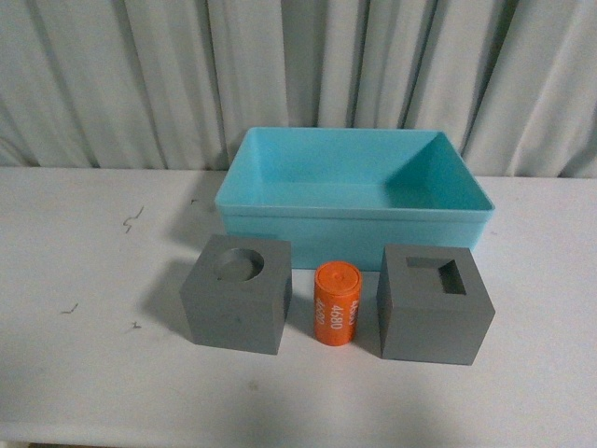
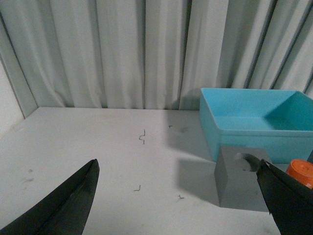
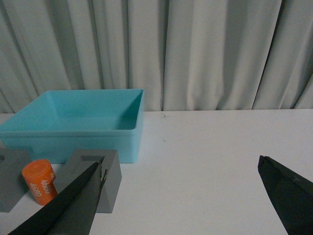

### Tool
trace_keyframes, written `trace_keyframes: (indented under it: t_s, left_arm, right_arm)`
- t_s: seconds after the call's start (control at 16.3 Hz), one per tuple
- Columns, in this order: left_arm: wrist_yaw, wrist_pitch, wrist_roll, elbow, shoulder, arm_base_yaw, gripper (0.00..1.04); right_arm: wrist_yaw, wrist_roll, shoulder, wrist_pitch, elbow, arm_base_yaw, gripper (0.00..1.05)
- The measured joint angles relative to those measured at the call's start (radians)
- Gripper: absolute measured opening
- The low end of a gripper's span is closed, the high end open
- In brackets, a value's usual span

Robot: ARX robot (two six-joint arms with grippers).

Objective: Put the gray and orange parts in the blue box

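Observation:
In the front view a gray cube with a round recess (image 1: 237, 293) stands left, an orange cylinder marked 4680 (image 1: 336, 304) in the middle, and a gray cube with a rectangular recess (image 1: 434, 303) right, all in front of the empty blue box (image 1: 354, 213). No arm shows in this view. My left gripper (image 2: 178, 188) is open and empty, left of the round-recess cube (image 2: 239, 178). My right gripper (image 3: 181, 183) is open and empty, right of the rectangular-recess cube (image 3: 95, 178). The cylinder shows in both wrist views (image 2: 301, 171) (image 3: 40, 180).
A white table (image 1: 84, 280) carries everything, with small dark marks at its left. A gray-white pleated curtain (image 1: 140, 75) hangs behind the table. The box also shows in the wrist views (image 2: 254, 122) (image 3: 78, 122).

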Motion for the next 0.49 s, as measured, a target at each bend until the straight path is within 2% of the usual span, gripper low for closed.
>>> trace_keyframes:
  t_s: [0.49]
  left_arm:
    - [0.000, 0.000, 0.000, 0.000, 0.000, 0.000, 0.98]
  right_arm:
    - [0.000, 0.000, 0.000, 0.000, 0.000, 0.000, 0.98]
